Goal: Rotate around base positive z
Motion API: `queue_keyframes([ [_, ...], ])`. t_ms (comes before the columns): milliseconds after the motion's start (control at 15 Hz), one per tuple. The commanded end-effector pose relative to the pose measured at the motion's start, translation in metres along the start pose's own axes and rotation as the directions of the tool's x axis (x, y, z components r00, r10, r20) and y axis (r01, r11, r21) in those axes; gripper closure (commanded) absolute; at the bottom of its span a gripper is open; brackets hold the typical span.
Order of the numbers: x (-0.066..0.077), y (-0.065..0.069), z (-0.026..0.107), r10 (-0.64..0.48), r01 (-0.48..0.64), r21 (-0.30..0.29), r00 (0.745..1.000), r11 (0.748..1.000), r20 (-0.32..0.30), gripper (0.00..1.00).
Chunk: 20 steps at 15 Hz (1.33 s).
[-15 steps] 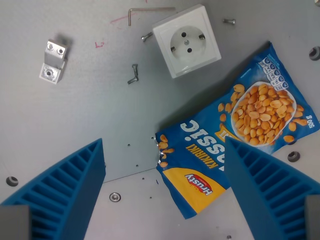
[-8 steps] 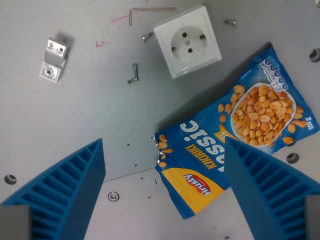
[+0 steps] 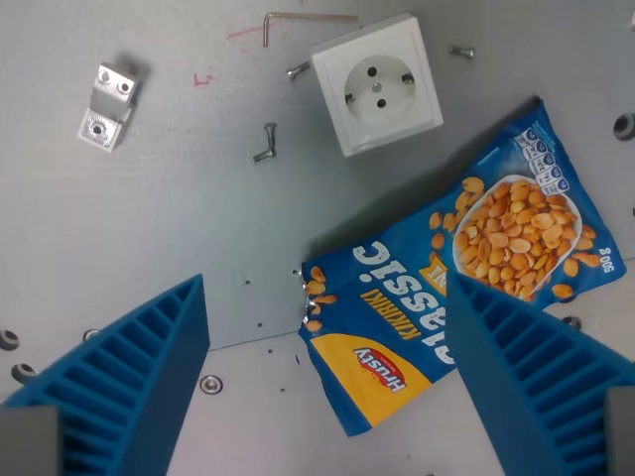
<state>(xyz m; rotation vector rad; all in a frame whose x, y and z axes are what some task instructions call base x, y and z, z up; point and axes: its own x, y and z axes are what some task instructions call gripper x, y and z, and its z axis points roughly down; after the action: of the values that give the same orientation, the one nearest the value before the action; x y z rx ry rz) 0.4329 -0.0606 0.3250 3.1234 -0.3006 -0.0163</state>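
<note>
My gripper [image 3: 325,382] is open, and nothing lies between its two blue ribbed fingers. One finger [image 3: 124,382] fills the wrist view's lower left, the other [image 3: 541,382] the lower right. A blue peanut bag [image 3: 451,263] lies flat on the grey metal table [image 3: 149,228], slanting from the lower middle up to the wrist view's right. Its lower right part is hidden behind the right finger. A white wall socket [image 3: 378,83] rests above the bag near the top.
An aluminium bracket [image 3: 107,107] lies at the upper left. A hex key [image 3: 303,20] sits at the top edge. Small screws lie by the socket's left corner [image 3: 297,70], to its right [image 3: 461,52] and below left [image 3: 266,143]. Bolt heads [image 3: 209,384] dot the table.
The whole scene has turned slightly in the picture: the bag's lower end has swung left and the socket has shifted right and the bracket up. The camera moved; the fingers stay apart.
</note>
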Motion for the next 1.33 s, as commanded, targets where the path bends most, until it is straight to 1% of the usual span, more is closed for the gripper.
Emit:
queue_keyframes([
  [67, -0.0002, 0.0004, -0.0026, -0.132, 0.132, -0.002, 0.991, 0.991, -0.006, 0.0],
  [667, -0.0002, 0.0004, -0.0026, -0.25, 0.25, -0.004, 0.968, 0.968, -0.007, 0.0],
  [1333, -0.0002, 0.0004, -0.0026, -0.376, 0.376, -0.007, 0.926, 0.926, -0.006, 0.0],
])
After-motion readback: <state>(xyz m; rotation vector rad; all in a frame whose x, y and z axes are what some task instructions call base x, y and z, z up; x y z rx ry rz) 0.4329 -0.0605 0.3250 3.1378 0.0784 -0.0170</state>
